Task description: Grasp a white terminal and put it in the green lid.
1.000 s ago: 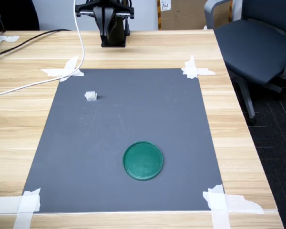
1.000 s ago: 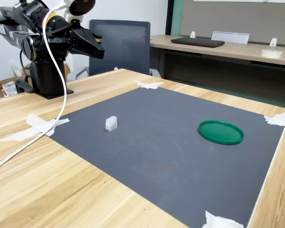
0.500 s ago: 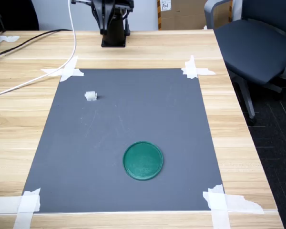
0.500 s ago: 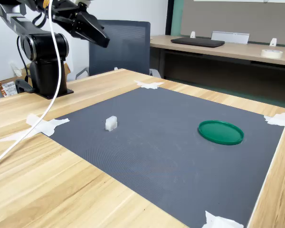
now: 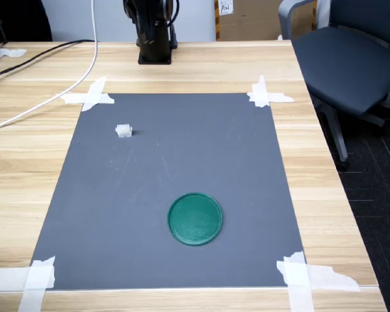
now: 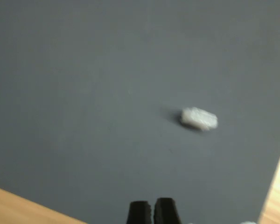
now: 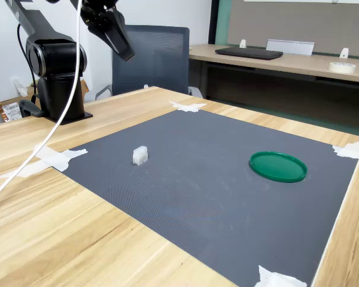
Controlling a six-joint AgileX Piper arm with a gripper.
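Note:
The white terminal (image 5: 123, 130) (image 7: 140, 155) lies alone on the grey mat, near the corner closest to the arm's base. In the wrist view, the terminal (image 6: 199, 118) is a small blurred block well beyond the fingertips. The green lid (image 5: 195, 218) (image 7: 278, 166) rests flat on the mat further from the base, with nothing in it. My gripper (image 7: 124, 49) (image 6: 151, 212) hangs high above the table at the second exterior view's upper left, pointing down. Its dark fingers are together and hold nothing. It is at the top of the first exterior view.
The grey mat (image 5: 182, 156) is taped to the wooden table by white tape strips (image 5: 266, 95) at its corners. The black arm base (image 5: 155, 39) (image 7: 57, 78) stands at the far edge. A white cable (image 5: 91, 58) trails off the arm. An office chair (image 5: 351, 58) stands beside the table.
The arm has lifted, carrying the gripper up towards the top of the first exterior view and tipping it to point downward. The terminal and lid have not moved.

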